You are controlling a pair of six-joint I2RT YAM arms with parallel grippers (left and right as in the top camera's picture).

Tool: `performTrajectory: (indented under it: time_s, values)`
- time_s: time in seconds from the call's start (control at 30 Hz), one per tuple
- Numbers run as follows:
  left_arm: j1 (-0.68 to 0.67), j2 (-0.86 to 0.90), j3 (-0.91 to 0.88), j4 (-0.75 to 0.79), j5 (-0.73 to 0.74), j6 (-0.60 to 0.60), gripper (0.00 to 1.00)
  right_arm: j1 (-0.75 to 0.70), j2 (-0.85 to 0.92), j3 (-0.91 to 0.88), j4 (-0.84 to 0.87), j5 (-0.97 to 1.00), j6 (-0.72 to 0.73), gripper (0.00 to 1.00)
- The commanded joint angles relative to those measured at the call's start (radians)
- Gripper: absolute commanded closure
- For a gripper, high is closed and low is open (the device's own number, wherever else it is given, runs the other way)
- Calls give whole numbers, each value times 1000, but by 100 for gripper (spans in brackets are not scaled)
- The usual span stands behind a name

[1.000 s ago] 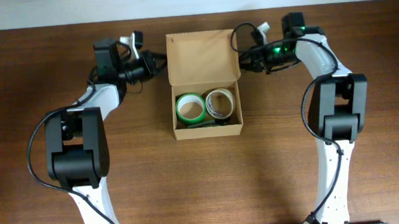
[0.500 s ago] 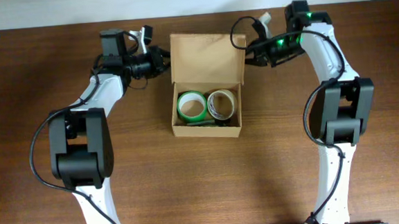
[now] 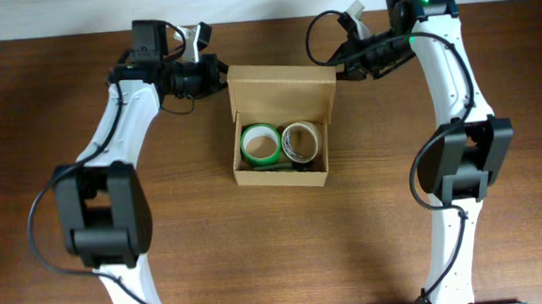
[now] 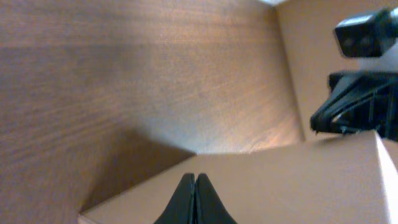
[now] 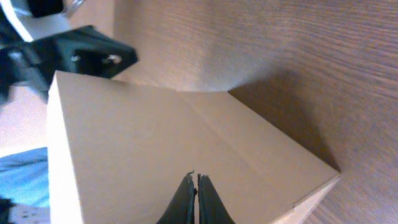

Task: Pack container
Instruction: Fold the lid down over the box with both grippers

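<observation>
**Both arms lift higher, flap stands steeper**

Since a second ago, both arms have risen, and the container's lid flap (image 3: pixel 281 87) now stands more upright. The container sits mid-table (image 3: pixel 259 256), with a green tape roll (image 3: pixel 260 145) and a pale tape roll (image 3: pixel 298 139) side by side inside. The left fingers (image 4: pixel 186 202) are pressed together at the flap's left edge. The right fingers (image 5: pixel 184 202) are likewise together at its right edge. Both forearms angle inward toward the flap.

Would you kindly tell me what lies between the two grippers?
The container's flap lid fills the stretch between the shut left gripper and the shut right gripper, seen in the overhead view.
</observation>
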Motion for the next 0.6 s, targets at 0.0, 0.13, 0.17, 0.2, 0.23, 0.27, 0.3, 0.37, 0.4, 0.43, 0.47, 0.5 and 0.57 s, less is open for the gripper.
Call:
performTrajectory:
  time_s: [0.0,0.13,0.17,0.2,0.23,0.27,0.3,0.37,0.4,0.43,0.47,0.5,0.57]
  values:
    - [-14,-100,29,-69,-98,114,98,36,-105,45,-27,114,-33,96]
    - [-40,-150,29,-206,-173,158,98,80,-172,45,-81,246,12,96]
    - [-47,-159,29,-241,-214,158,98,91,-183,45,-94,269,13,96]
    - [-56,-167,29,-282,-251,179,98,105,-196,45,-110,311,28,96]
    - [-66,-173,29,-318,-272,205,98,123,-209,45,-129,370,55,96]
    - [-76,-176,29,-347,-290,223,98,138,-221,45,-146,417,69,96]
    - [-87,-179,29,-383,-319,233,98,157,-234,45,-165,476,93,96]
    - [-103,-179,29,-454,-399,236,98,186,-253,45,-195,557,123,96]
    - [-108,-179,29,-479,-425,241,98,199,-263,45,-210,583,134,96]
    - [-113,-179,29,-502,-437,253,98,208,-268,45,-221,594,137,96]
    - [-116,-179,29,-515,-440,263,98,214,-272,45,-225,597,139,96]
    - [-121,-179,29,-528,-444,271,99,219,-275,41,-225,604,154,96]
    - [-126,-179,29,-550,-450,280,98,225,-275,39,-225,610,159,96]
